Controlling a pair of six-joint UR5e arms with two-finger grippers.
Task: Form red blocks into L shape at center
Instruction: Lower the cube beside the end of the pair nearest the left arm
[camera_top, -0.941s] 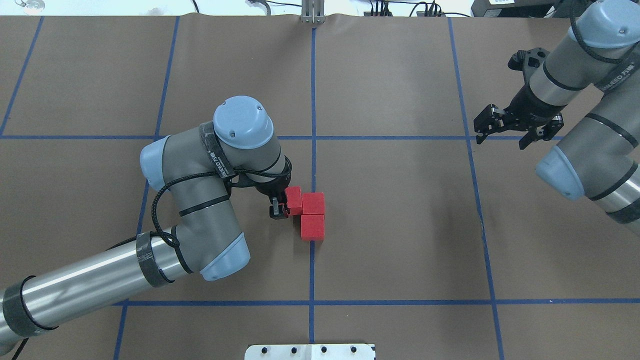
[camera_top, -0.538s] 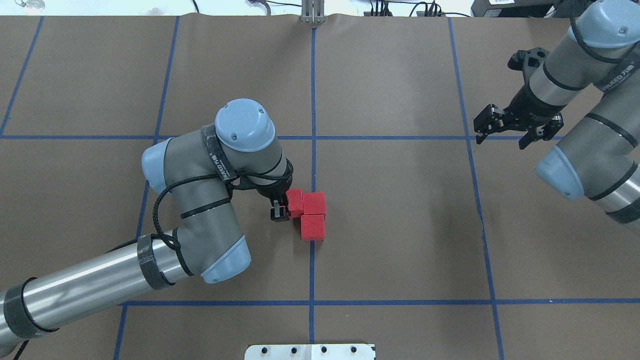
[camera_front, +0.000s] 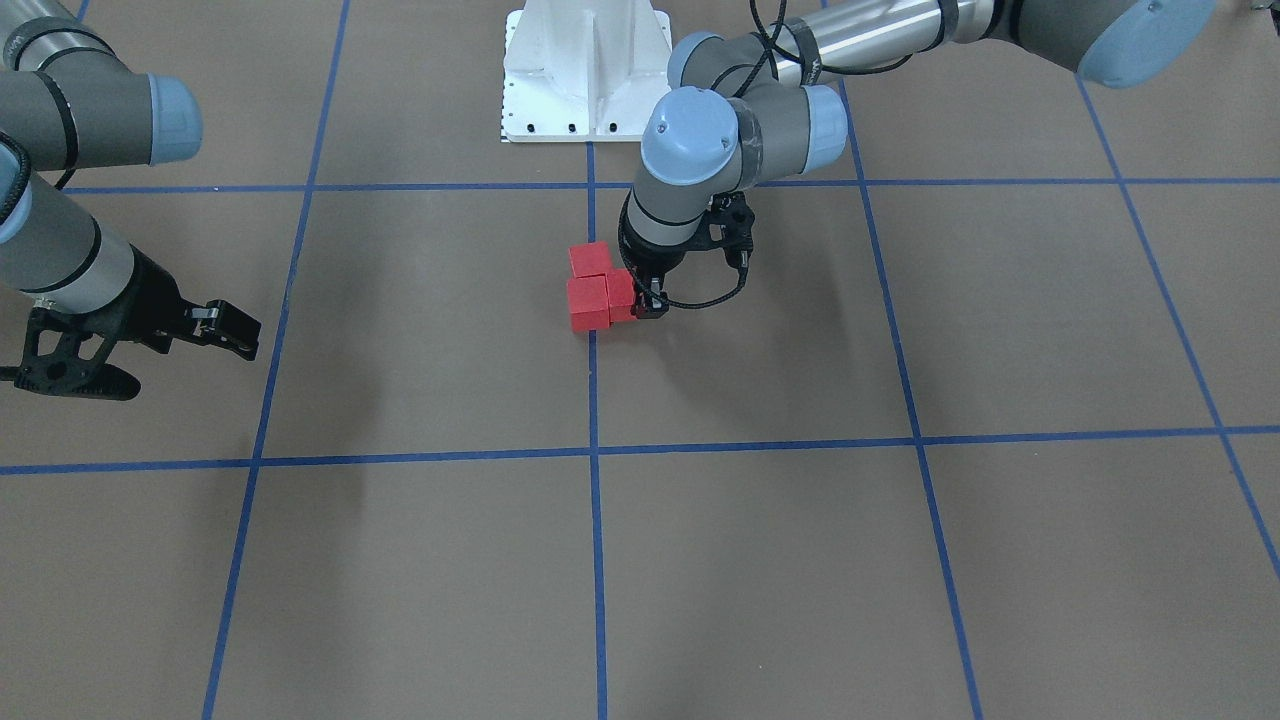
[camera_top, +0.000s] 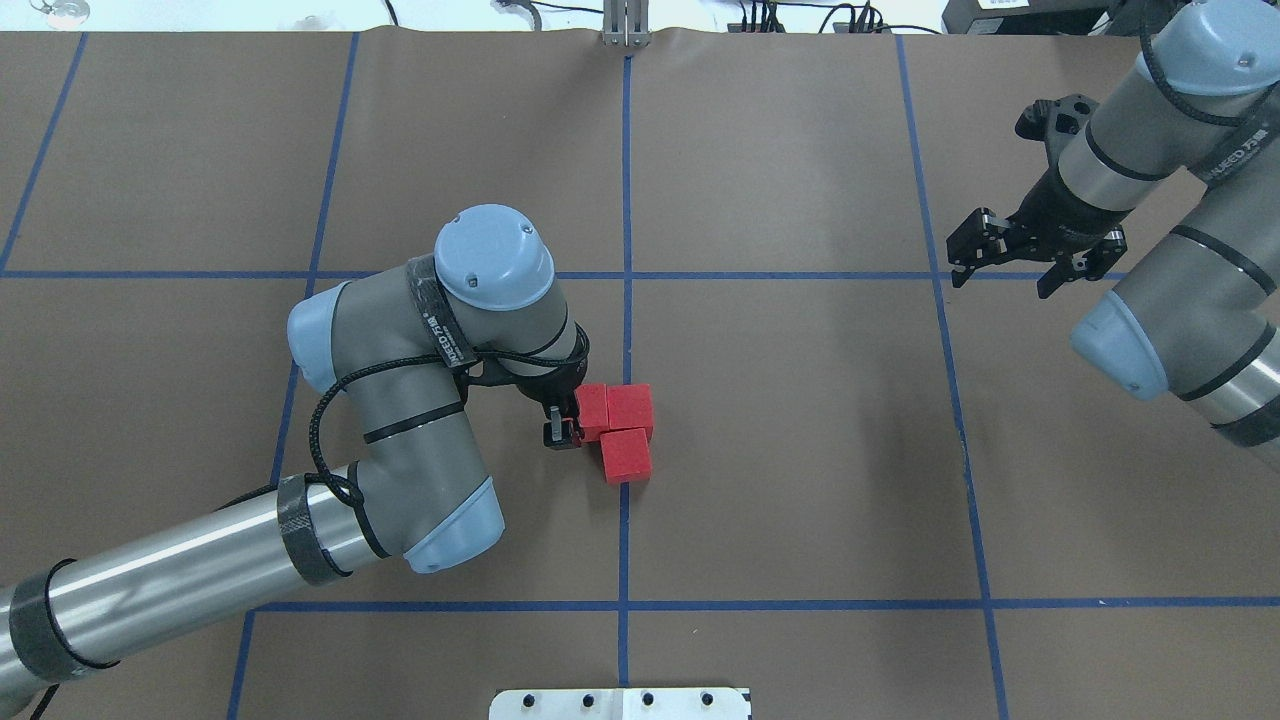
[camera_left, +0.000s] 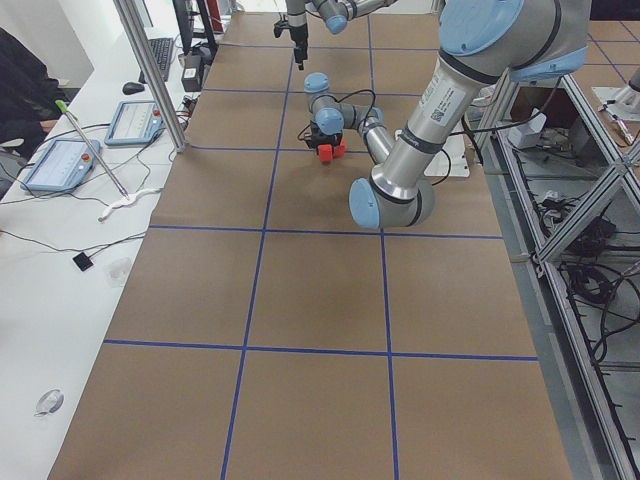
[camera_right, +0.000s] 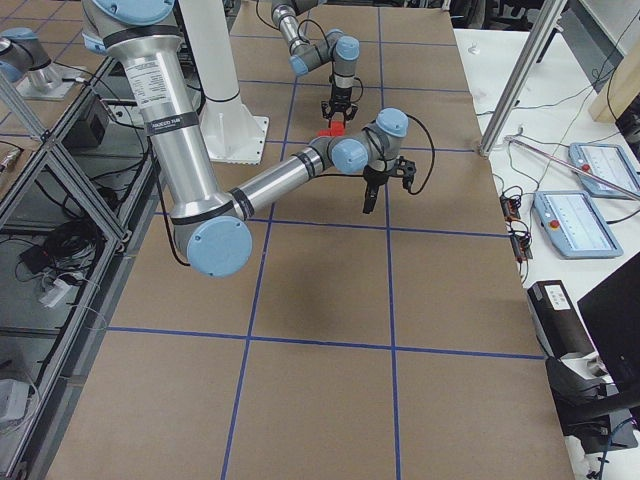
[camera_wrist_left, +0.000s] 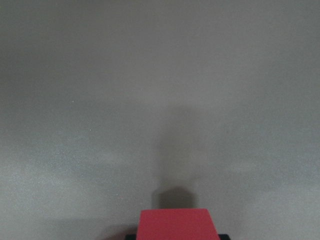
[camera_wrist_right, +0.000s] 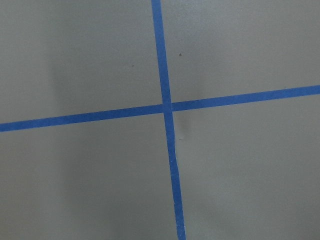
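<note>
Three red blocks sit at the center by the blue tape line (camera_top: 626, 330). My left gripper (camera_top: 572, 424) is shut on one red block (camera_top: 593, 411), low at the surface; that block also shows in the left wrist view (camera_wrist_left: 175, 225). It touches the left side of a second red block (camera_top: 630, 409). The third red block (camera_top: 626, 455) lies just nearer the robot, slightly turned, touching the second. In the front view the held block (camera_front: 621, 292) is beside the gripper (camera_front: 642, 297). My right gripper (camera_top: 1003, 277) is open and empty, far right above a tape crossing (camera_wrist_right: 166, 107).
The white robot base plate (camera_top: 620, 703) is at the near table edge. A metal post (camera_top: 625, 25) stands at the far edge. My left arm's elbow (camera_top: 400, 400) hangs over the square left of the blocks. Tablets (camera_left: 58, 163) and cables lie beyond the far edge.
My left gripper has carried its red block a little to the right and nearer the robot, up against the second block. The third block has turned slightly. The right arm has not moved.
</note>
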